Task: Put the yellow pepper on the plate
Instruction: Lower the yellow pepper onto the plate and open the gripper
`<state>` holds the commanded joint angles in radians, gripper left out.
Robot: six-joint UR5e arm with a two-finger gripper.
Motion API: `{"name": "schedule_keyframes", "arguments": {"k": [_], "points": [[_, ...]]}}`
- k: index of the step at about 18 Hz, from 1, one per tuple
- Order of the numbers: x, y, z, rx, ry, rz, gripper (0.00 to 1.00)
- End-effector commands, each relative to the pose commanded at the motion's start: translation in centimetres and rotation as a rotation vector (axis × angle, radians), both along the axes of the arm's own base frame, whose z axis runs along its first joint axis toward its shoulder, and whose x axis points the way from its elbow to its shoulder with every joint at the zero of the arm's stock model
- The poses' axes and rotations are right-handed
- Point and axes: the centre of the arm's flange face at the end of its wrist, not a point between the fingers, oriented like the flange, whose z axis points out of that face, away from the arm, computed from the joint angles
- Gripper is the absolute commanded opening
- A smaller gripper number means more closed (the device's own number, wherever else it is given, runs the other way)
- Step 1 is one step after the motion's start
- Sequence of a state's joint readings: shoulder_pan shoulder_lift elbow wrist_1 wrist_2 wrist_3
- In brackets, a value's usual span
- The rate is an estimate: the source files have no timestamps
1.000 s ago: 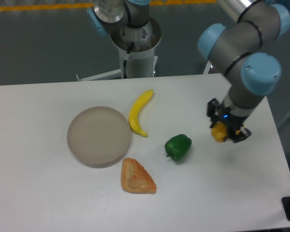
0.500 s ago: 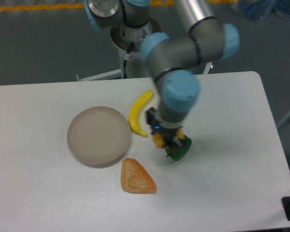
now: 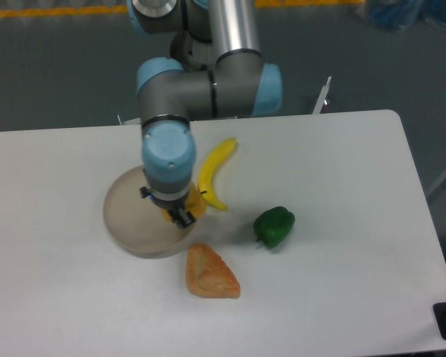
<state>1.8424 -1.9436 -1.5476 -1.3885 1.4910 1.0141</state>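
One yellow pepper (image 3: 195, 206), now over plate (image 3: 126, 223)

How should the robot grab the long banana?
Probably from straight above, across the middle of the banana. It lies flat and curved, and its narrow width there suits a two-finger gripper. Its lower end sits close to the plate, so the middle leaves more room.

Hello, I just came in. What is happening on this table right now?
The robot arm is carrying the yellow pepper in its gripper, above the right edge of the plate. The pepper is not released yet, and the arm hides most of it. A banana, a green pepper and a pastry lie on the table to the right of the plate.
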Motion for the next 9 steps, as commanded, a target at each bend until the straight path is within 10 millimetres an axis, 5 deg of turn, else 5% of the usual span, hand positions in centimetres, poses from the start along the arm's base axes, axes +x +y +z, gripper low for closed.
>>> {"name": "schedule_keyframes", "arguments": {"k": [4, 7, 8, 9], "points": [[2.5, -0.5, -1.6, -0.018, 0.003, 0.012, 0.15], [2.9, -0.4, -2.0, -0.024, 0.005, 0.016, 0.65], [2.8, -0.3, -1.9, -0.017, 0.009, 0.019, 1.0], [2.8, -0.3, -1.6, -0.007, 0.011, 0.02, 1.0]]}}
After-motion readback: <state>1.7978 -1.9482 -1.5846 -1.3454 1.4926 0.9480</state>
